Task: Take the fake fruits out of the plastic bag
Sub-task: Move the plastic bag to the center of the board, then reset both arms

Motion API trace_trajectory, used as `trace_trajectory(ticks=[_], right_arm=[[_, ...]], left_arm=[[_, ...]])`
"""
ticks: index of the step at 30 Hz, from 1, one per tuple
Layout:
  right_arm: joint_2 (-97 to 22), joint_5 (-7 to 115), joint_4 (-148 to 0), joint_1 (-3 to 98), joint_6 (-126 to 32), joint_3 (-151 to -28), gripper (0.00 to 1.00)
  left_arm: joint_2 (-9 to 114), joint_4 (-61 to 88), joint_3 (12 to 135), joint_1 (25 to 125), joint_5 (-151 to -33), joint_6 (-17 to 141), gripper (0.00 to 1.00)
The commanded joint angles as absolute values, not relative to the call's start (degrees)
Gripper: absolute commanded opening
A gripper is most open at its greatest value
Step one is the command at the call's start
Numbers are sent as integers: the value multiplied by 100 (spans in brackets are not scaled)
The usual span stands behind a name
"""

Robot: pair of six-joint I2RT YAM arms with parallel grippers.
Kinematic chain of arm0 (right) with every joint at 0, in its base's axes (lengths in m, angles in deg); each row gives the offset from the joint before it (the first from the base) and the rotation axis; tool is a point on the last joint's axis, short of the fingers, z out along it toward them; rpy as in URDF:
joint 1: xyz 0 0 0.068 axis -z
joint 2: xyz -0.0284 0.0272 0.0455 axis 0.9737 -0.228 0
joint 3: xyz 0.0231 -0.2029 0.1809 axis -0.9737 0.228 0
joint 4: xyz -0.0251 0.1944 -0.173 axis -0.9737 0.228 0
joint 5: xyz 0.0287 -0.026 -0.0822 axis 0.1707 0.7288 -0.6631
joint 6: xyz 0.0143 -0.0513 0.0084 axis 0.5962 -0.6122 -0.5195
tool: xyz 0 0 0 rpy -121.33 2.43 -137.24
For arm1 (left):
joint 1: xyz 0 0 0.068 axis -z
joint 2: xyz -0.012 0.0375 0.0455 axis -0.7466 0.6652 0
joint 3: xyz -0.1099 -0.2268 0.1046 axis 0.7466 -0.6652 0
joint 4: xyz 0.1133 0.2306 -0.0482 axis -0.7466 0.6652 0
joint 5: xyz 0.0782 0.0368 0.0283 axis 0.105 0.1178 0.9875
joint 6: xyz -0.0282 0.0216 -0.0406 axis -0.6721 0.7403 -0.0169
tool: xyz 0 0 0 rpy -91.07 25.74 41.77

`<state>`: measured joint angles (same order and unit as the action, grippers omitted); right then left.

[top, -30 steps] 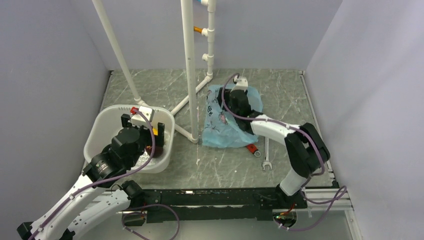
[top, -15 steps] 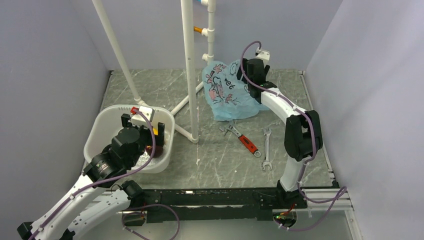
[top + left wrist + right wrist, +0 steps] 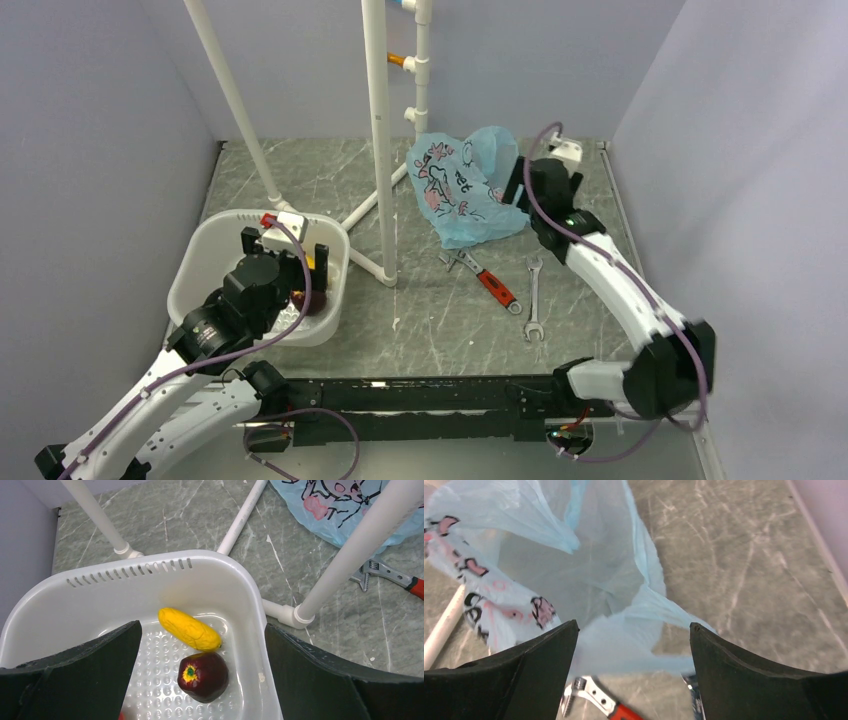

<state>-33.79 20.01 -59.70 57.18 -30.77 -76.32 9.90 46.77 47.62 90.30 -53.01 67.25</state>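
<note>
The light-blue plastic bag (image 3: 462,188) lies crumpled at the back of the table, also seen in the left wrist view (image 3: 345,510) and the right wrist view (image 3: 594,575). My right gripper (image 3: 517,188) is at its right edge, jaws wide open (image 3: 634,630); a blurred flap of bag film hangs between them, not pinched. The yellow fake fruit (image 3: 190,629) and the maroon one (image 3: 203,676) lie in the white basket (image 3: 200,262). A red sliver (image 3: 121,716) shows at the frame's bottom edge. My left gripper (image 3: 201,630) hovers open over the basket (image 3: 287,262).
A red-handled adjustable wrench (image 3: 487,277) and a silver spanner (image 3: 533,298) lie on the marble-patterned table in front of the bag. A white pipe frame (image 3: 380,130) stands between basket and bag, its foot (image 3: 295,615) beside the basket. Grey walls close in on three sides.
The right arm carried the bag from the table's middle to the back and swung right, uncovering the wrenches; its jaws widened. The left arm stayed still.
</note>
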Motion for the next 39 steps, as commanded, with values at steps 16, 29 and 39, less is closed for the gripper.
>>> trace_trajectory(ticks=[16,29,39], right_arm=[[1917,3409,-3726,5714,-3256,-6775,100],[1935,2647,-3863,5722,-3309,-7196,100],[1597,2600,-3825,5716,-3165,-7355,100]], left_arm=[[-512,4131,4695,8956,-6395,5581,99],[-1058,4292,5619,8956,-6121,5717,99],[-648,4399,6011,8956,-5986,6180,99]])
